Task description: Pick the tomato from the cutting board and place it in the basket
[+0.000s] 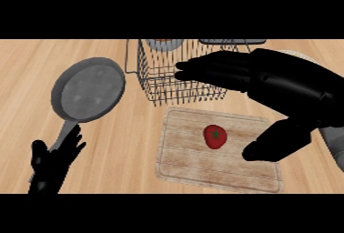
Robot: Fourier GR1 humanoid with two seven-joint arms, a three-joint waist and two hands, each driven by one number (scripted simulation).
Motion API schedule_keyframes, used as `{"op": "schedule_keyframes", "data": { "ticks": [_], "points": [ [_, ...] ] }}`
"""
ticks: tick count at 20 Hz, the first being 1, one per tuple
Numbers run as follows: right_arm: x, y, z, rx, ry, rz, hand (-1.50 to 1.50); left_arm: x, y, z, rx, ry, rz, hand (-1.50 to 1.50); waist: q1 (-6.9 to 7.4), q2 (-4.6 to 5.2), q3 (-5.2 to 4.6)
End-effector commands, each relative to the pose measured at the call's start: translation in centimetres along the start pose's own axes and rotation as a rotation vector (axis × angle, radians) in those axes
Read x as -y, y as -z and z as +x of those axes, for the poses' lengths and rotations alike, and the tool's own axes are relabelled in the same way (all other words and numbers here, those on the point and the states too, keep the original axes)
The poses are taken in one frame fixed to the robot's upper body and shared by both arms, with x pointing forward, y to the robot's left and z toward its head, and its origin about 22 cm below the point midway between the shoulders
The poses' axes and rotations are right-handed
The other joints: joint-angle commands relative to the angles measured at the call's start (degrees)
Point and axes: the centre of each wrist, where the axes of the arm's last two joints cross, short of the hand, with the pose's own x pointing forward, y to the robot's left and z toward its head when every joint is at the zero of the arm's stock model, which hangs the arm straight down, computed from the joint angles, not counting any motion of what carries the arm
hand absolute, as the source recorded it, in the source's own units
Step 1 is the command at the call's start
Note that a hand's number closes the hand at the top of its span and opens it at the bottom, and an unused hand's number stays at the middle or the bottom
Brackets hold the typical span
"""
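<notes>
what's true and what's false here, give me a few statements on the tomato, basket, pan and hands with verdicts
1. The tomato lies on the cutting board. True.
2. The right hand is curled round the tomato. False: it is open above the board, and the tomato lies bare.
3. A grey pan lies left of the wire basket. True.
4. The left hand grips the pan. False: it rests open, fingers up, at the lower left.
5. The basket stands on the cutting board. False: it stands on the counter beyond it.
</notes>
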Motion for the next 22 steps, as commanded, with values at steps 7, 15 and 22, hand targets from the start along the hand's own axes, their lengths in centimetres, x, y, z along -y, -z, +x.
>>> {"op": "schedule_keyframes", "data": {
  "ticks": [7, 15, 22],
  "points": [
    [9.6, -3.2, 1.2, -0.144, -0.191, 0.377, -1.50, 0.6, 0.0, -2.2, -0.094, -0.009, -0.009, 0.00, 0.05, 0.64, -0.60],
    [8.9, -2.3, 0.2, -0.151, -0.213, 0.445, -1.50, 1.6, 2.1, -1.6, -0.089, -0.001, 0.015, 0.00, -0.11, 0.83, -0.53],
    [3.8, -2.2, -2.4, -0.147, -0.133, 0.424, -1.50, 0.5, 0.4, -2.1, -0.090, -0.002, -0.013, 0.00, 0.01, 0.69, -0.46]
  ]
}}
